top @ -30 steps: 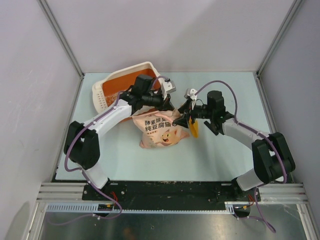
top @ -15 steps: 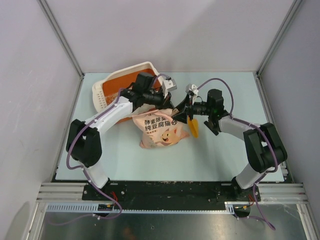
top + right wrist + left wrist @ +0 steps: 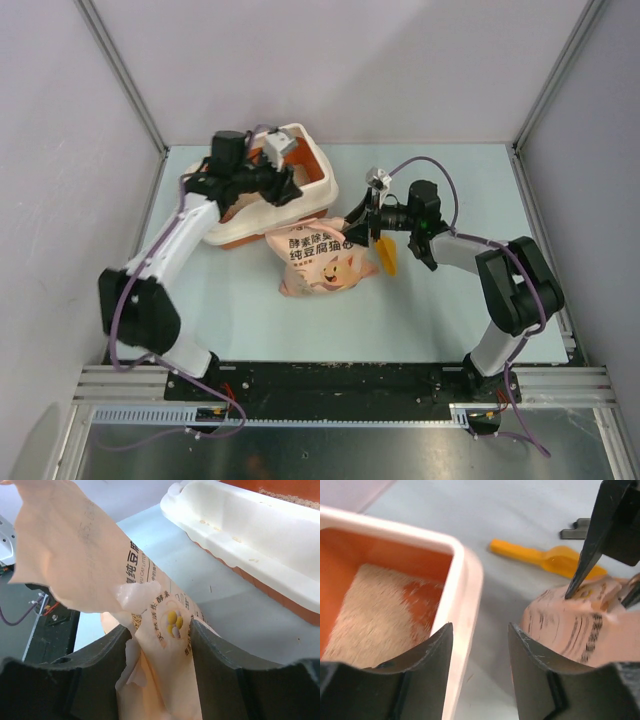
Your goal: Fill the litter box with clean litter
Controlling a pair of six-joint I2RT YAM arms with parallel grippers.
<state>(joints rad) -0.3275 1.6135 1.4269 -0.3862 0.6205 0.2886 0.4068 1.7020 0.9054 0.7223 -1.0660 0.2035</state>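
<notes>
Left jaws apart astride cream-rimmed litter box (image 3: 466, 575) of beige clean litter (image 3: 370, 617); right jaws closing on bag (image 3: 70, 545).

Lit brightly from overhead in the top view, with only faint, soft shadows. Blurred in the left wrist view: streaked pale beige granular litter (image 3: 375, 615) at 9 o'clock, soft-edged yellow-orange plastic scoop (image 3: 547, 560) at 1 o'clock. Looked sharper on the pink-beige printed bag (image 3: 165, 615) in the right wrist view, yet defocused on the dark fingers (image 3: 75, 680) at 6 o'clock, washed out on the cream-white plastic litter box (image 3: 250, 535) at 2 o'clock.
</notes>
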